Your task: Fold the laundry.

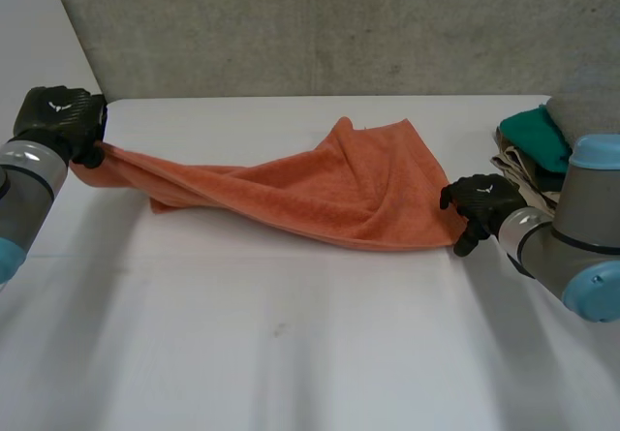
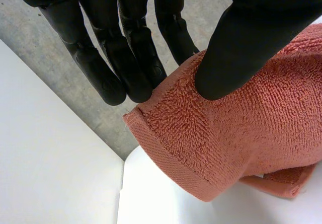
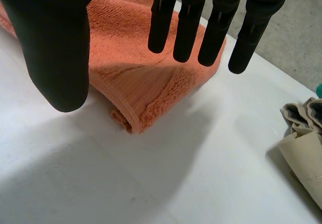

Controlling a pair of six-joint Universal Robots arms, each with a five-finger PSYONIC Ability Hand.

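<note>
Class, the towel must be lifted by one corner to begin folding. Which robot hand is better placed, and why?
Left, most likely. The left hand pinches a corner of the towel between thumb and fingers. The right hand hovers over the towel's other end, fingers straight, holding nothing.

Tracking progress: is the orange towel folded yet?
Not folded: orange towel lies bunched lengthwise, left hand pinching one end, right hand open at the other.

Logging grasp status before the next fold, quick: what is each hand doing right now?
Left hand: shut on a corner of the orange towel.
Right hand: open over the towel's other end, holding nothing.
</note>
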